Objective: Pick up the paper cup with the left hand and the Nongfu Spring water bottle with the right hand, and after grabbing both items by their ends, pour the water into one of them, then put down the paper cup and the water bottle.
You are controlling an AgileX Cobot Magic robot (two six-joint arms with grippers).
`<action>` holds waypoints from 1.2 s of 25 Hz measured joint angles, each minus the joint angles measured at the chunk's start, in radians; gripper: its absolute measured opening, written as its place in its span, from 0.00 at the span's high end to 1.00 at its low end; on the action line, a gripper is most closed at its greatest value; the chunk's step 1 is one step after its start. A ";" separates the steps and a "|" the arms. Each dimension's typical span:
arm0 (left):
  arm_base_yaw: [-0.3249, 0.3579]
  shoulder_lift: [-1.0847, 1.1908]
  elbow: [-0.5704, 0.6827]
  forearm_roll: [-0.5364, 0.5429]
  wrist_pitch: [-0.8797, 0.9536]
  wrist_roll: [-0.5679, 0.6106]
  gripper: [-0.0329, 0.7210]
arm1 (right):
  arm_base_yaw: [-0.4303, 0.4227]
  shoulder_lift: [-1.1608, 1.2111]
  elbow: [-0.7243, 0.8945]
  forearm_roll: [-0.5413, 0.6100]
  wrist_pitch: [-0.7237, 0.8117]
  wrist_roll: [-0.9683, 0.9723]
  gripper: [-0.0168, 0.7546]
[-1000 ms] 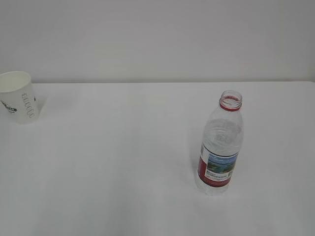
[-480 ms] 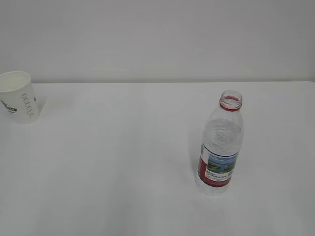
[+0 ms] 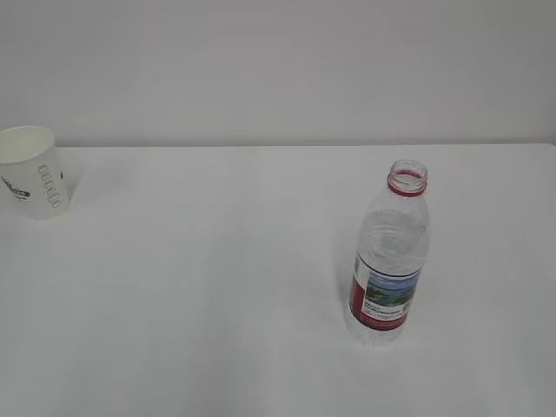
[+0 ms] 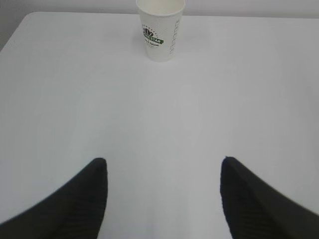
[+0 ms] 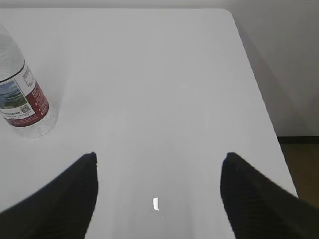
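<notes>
Paper cup upright far left; Nongfu Spring water bottle upright near right. Left gripper and right gripper both spread, empty.

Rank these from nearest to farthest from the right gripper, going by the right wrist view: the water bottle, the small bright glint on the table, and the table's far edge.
1. Small bright glint, between the right gripper's open fingers.
2. Water bottle, ahead on the left.
3. Table's far edge, at the top.

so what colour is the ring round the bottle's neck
Red, on the bottle's open neck ring; it shows best in the exterior view.
</notes>
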 joint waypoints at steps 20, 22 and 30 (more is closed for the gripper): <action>0.000 0.000 0.000 0.004 0.000 0.000 0.27 | 0.000 0.000 -0.010 0.027 -0.010 0.000 0.23; 0.000 0.000 0.000 0.006 0.000 0.000 0.27 | 0.000 0.000 -0.013 0.029 -0.017 0.000 0.23; 0.000 0.031 0.000 0.006 -0.001 0.000 0.27 | 0.000 0.074 -0.050 0.033 -0.058 0.000 0.23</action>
